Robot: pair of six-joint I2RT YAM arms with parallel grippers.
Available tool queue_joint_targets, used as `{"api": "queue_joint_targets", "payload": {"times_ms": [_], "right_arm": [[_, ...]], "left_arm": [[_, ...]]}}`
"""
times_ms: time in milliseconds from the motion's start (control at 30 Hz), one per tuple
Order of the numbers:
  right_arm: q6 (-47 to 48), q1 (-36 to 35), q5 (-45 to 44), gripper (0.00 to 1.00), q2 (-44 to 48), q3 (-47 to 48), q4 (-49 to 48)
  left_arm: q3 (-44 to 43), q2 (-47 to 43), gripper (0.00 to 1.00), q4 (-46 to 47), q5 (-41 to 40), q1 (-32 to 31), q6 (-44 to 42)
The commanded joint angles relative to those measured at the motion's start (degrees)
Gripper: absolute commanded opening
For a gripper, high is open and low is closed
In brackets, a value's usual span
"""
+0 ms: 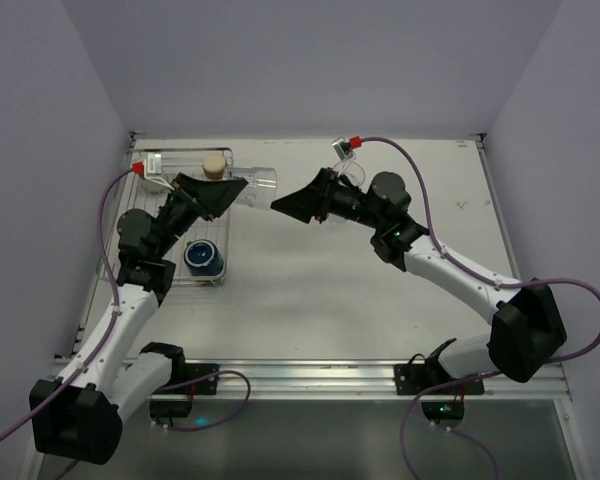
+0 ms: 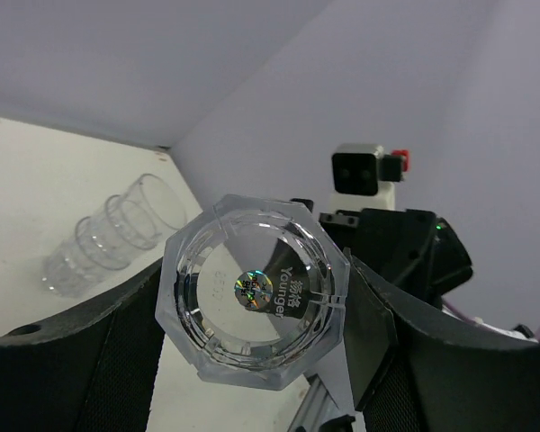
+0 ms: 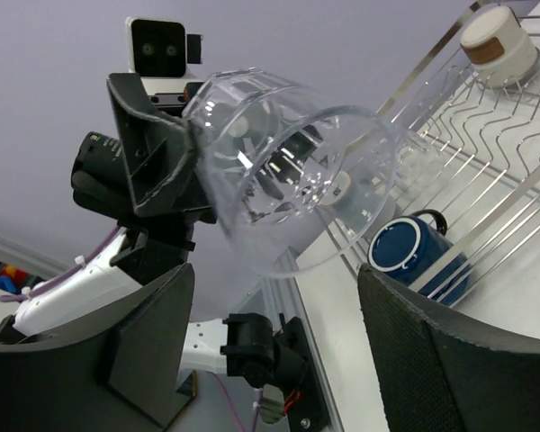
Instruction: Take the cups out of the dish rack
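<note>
My left gripper (image 1: pixel 223 193) is shut on a clear ridged cup (image 1: pixel 259 184) and holds it on its side, mouth toward the right arm. The left wrist view shows the cup's octagonal base (image 2: pixel 252 301) clamped between both fingers (image 2: pixel 72 360). My right gripper (image 1: pixel 285 206) stands open just in front of the cup's mouth. In the right wrist view the cup (image 3: pixel 288 180) hangs above the gap between the open fingers (image 3: pixel 459 360), apart from them. The dish rack (image 1: pixel 145 240) lies at the left with a navy mug (image 1: pixel 204 257) and a tan cup (image 1: pixel 214 163) in it.
A stack of clear tumblers (image 2: pixel 108 238) lies on the table beyond the right arm, near the back wall (image 1: pixel 352 170). Side walls close in the table on the left, the right and the back. The rack's wire side (image 3: pixel 450 99) runs beside the mug (image 3: pixel 414 256).
</note>
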State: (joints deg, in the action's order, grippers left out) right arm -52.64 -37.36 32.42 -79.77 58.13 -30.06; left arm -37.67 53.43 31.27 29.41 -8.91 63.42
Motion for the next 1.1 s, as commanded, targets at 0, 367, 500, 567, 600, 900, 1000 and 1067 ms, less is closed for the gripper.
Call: {"api": "queue_joint_targets", "payload": {"times_ms": [0, 367, 500, 567, 600, 900, 1000, 1067], "right_arm": [[-0.97, -0.6, 1.58, 0.74, 0.05, 1.19, -5.97], [0.35, -2.01, 5.37, 0.59, -2.76, 5.15, -7.02], [-0.53, -2.36, 5.46, 0.46, -3.64, 4.28, -8.96], [-0.62, -2.28, 4.67, 0.29, -3.38, 3.49, -9.66], [-0.53, -2.36, 4.23, 0.22, -3.03, 2.79, -9.66], [13.25, -2.36, -2.97, 0.0, 2.6, 4.62, 15.0], [19.32, -2.36, -6.57, 0.0, 2.42, 7.16, 27.58], [22.91, -2.62, -8.16, 0.0, 0.94, 9.1, 36.68]], "left_arm": [[-0.21, -1.05, 0.2, 8.81, 2.76, -1.9, 4.08], [1.55, 1.32, 0.21, 11.53, 2.23, -6.82, 4.43], [2.07, 1.68, 0.22, 11.98, 1.62, -8.4, 4.08], [2.51, 1.68, 0.25, 12.06, 1.44, -8.67, 4.0], [2.6, 1.5, 0.3, 12.06, 1.35, -8.76, 3.56], [-5.38, -2.09, 0.96, -17.25, -5.04, -8.67, -17.04], [-9.17, -3.42, 0.98, -29.22, -12.25, -8.76, -25.69], [-11.27, -4.55, 0.99, -36.66, -17.0, -8.67, -29.04]]}}
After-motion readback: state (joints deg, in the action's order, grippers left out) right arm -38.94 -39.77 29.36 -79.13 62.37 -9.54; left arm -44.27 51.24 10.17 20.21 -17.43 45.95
